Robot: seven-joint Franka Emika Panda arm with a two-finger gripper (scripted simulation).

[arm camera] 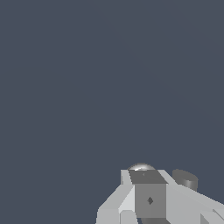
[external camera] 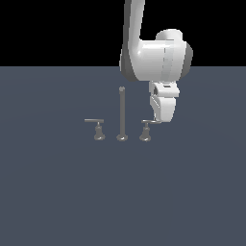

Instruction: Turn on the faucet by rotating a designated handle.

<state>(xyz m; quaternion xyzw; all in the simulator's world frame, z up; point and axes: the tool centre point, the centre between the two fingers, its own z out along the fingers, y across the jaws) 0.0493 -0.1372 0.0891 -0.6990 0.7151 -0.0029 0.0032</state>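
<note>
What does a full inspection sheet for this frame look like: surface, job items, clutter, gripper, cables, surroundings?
Surface: plain dark blue-grey floor, bare apart from the faucet set.
Faucet: grey three-piece set, tall thin spout upright on a round base, one lever handle on each side.
Designated handle: on the exterior view's right of the spout, its bar running toward the gripper.
Other handle: bar points to the exterior view's left, untouched.
Clutter: nothing seen.
Gripper: lowered to the end of the designated handle's bar; contact and jaw state cannot be told.
Cables: nothing seen.
Surroundings: black background above the floor.
</note>
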